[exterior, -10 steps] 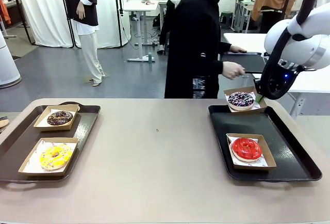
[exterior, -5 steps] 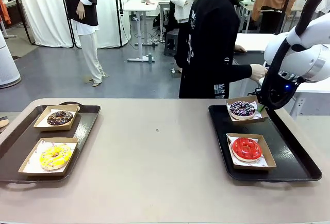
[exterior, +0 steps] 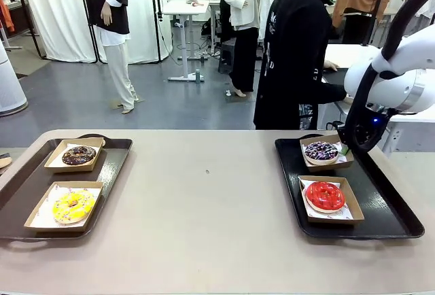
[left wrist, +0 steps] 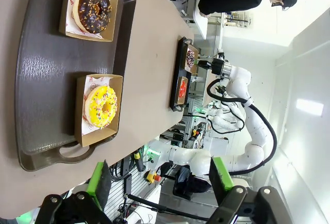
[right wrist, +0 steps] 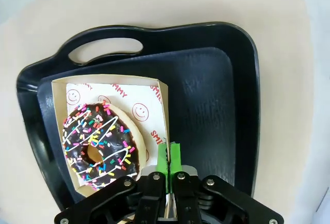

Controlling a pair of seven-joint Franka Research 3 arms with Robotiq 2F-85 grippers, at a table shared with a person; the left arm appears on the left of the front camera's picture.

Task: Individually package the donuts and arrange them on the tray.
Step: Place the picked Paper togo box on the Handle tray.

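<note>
Donuts sit boxed, two per tray: sprinkled donut (right wrist: 98, 140) and red donut (exterior: 324, 195) by the worktop's right edge, chocolate donut (left wrist: 93, 10) and yellow donut (left wrist: 101, 107) by the left. They look soft with sticky glaze, so gripping the stiff box wall (right wrist: 164, 111) seems safest. Right tool (right wrist: 169, 158) pinches that wall; left tool (left wrist: 160, 178) hangs released.

Front faces across table (exterior: 204, 206); left wrist rolled sideways; right wrist close above; all share right tray (exterior: 387, 200)

Right tool (exterior: 345, 149) at sprinkled donut's box (exterior: 327, 152) — far end of right tray (exterior: 391, 203).
</note>
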